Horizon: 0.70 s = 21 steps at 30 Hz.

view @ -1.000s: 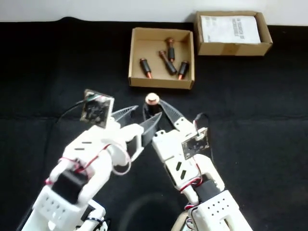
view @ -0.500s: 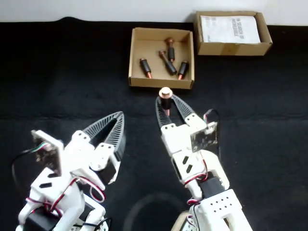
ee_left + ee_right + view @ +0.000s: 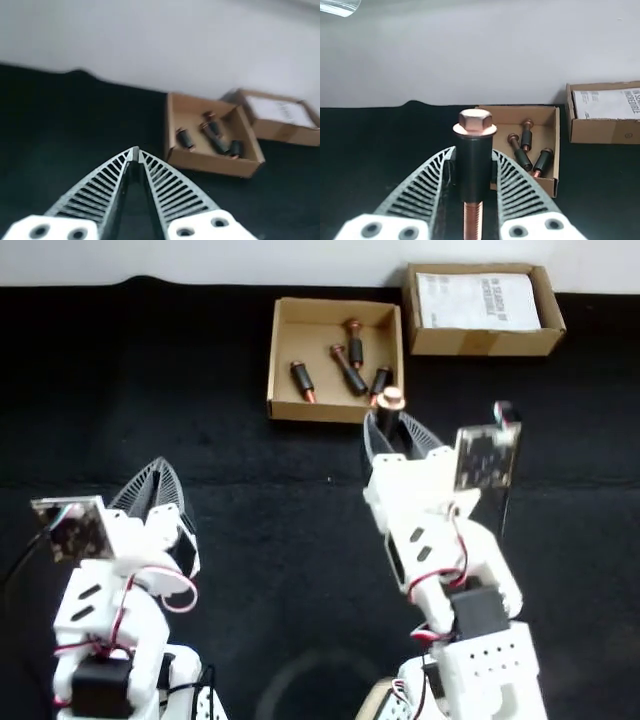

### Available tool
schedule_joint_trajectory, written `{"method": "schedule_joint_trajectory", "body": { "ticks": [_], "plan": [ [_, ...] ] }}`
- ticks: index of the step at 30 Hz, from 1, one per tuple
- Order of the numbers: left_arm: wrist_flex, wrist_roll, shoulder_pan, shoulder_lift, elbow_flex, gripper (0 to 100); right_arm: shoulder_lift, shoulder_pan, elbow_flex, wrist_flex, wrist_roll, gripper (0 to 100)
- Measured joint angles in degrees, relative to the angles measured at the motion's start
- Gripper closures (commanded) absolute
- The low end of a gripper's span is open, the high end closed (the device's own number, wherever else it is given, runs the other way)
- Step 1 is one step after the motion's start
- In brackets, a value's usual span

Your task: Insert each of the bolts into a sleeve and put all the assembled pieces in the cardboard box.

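My right gripper (image 3: 391,430) is shut on an assembled piece (image 3: 474,160), a copper bolt standing upright in a black sleeve (image 3: 390,412). It hovers just in front of the near wall of the open cardboard box (image 3: 287,352), at its right corner. Several assembled pieces (image 3: 352,372) lie inside that box (image 3: 553,131). My left gripper (image 3: 158,483) sits shut and empty at the near left, well back from the box (image 3: 172,130); its fingertips (image 3: 135,152) meet at a point.
A second cardboard box (image 3: 480,338) with a white paper sheet (image 3: 477,300) in it stands at the back right. A black cloth (image 3: 150,400) covers the table up to a white wall behind.
The right gripper carried the bolt-and-sleeve piece away from the left gripper, up and rightward to the box's front edge. The left arm drew back to the near left and its fingers closed.
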Motion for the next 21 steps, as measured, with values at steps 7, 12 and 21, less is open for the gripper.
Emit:
{"method": "schedule_joint_trajectory", "body": {
  "ticks": [7,12,21],
  "plan": [
    [-5.89,-0.09,-5.54,0.0,11.69,99,21.63,0.0,-26.29,10.2,-0.18,99.1],
    [-13.27,-0.09,-8.7,0.0,21.27,99,39.82,1.05,-45.8,11.78,-0.18,99.1],
    [-18.37,0.0,-11.6,0.0,23.74,99,69.8,4.13,-75.69,11.96,-0.18,99.1]
  ]
}}
